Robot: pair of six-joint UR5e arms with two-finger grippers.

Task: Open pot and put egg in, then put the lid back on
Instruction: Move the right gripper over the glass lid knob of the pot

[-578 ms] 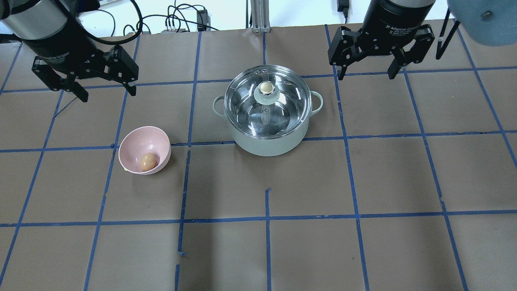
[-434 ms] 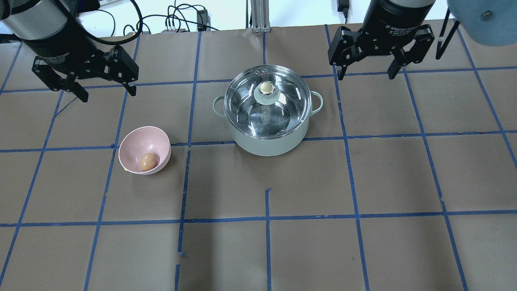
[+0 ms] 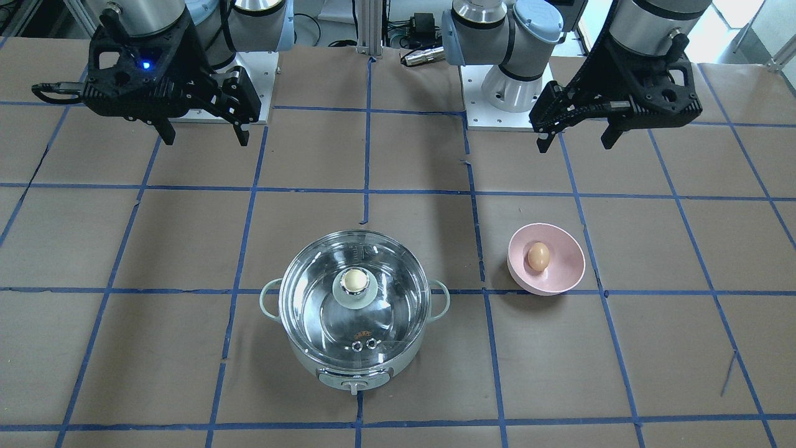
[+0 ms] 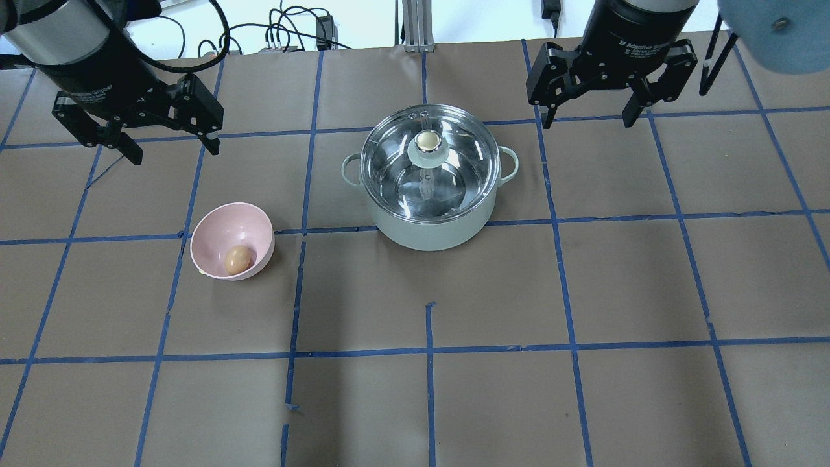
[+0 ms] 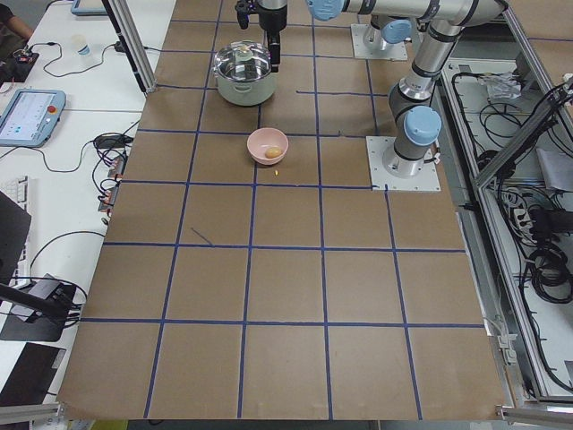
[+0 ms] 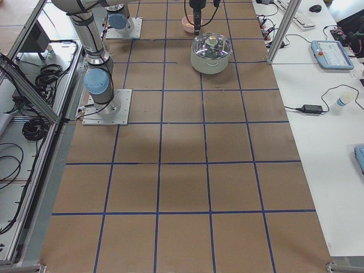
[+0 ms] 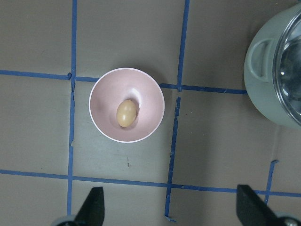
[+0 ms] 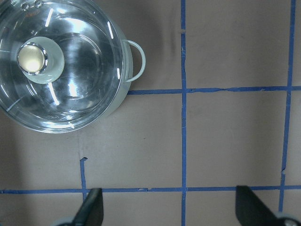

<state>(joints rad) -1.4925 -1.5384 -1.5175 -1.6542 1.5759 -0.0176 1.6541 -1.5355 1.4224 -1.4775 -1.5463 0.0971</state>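
I am watching the pot (image 4: pixel 428 232) sitting just above the middle of the overhead frame, on the brown papered table (image 4: pixel 583 402) with its blue tape grid. The lid (image 4: pixel 462 170) is resting closed on the pot's rim, and its cream knob (image 4: pixel 426 140) is showing through the centre of the glass. The egg (image 4: pixel 237 259) is lying inside the pink bowl (image 4: pixel 211 235), which is standing to the left of the pot and a little lower in that frame, well apart from it. The left gripper (image 4: pixel 172 154) is hanging in the upper left of the overhead frame, above the bowl and clear of it, with its jaws spread wide and nothing between them. In its wrist view the two fingertips are poking in at the bottom edge, far apart, and the bowl with the egg is showing left of centre. The right gripper (image 4: pixel 587 122) is hovering in the upper right of the overhead frame, off to the side of the pot and touching nothing, its jaws likewise gaping wide and empty. Its wrist camera is showing the lidded pot in the upper left corner.
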